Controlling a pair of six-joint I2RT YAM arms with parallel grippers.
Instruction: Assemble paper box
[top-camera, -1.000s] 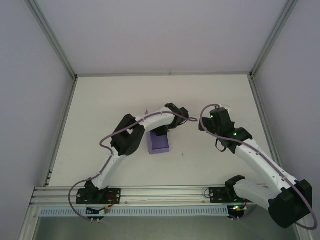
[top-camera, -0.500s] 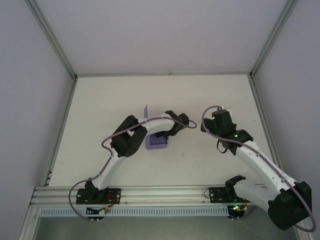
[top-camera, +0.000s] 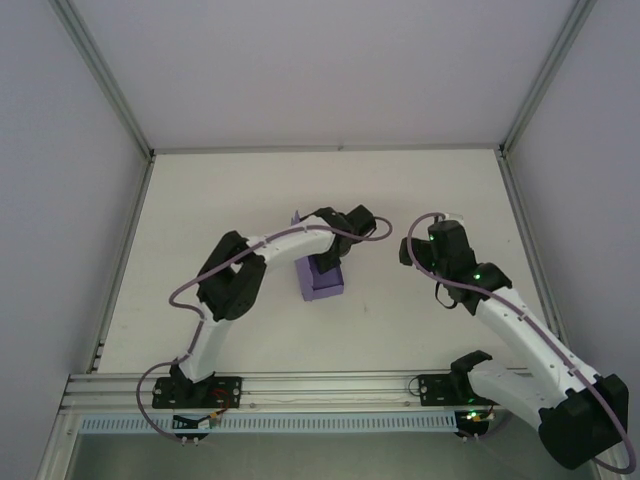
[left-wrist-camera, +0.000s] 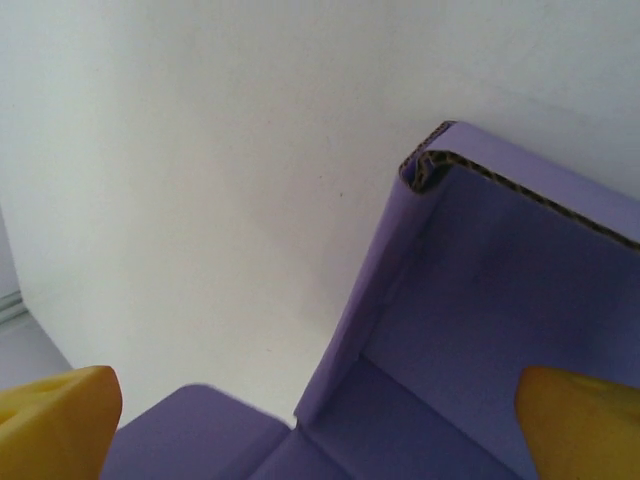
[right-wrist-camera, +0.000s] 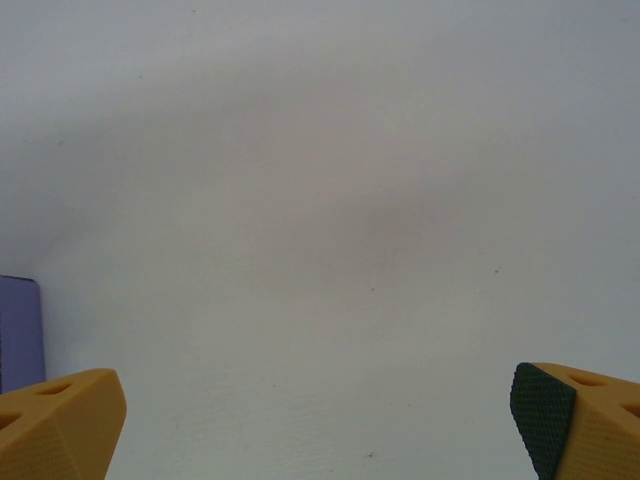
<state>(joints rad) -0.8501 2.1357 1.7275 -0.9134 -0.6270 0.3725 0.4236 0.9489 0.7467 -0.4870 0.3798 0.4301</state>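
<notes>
White table (top-camera: 420, 195), lavender paper box (top-camera: 326, 284)

**Lavender-purple paper box** (left-wrist-camera: 480, 300): thin corrugated card. The faces are smooth and matt, and the fluting is exposed along the cut upper edge.

**White table** (top-camera: 420, 190): smooth and matt, with a few faint specks.

**Left pincer** (left-wrist-camera: 315, 430) and **right pincer** (right-wrist-camera: 320, 425): fingers (right-wrist-camera: 60, 420) of matt yellow-orange plastic. One finger of the right pincer bears a black pad (right-wrist-camera: 542, 418) with a fine knurled grain, rubber-like in look.

**Arms**: white shells (top-camera: 520, 325) of smooth plastic with a slight sheen, and black joints (top-camera: 235, 280) that are duller.

**Rail** (top-camera: 330, 385) at the near table edge: ribbed silvery metal, satin in finish.
</notes>
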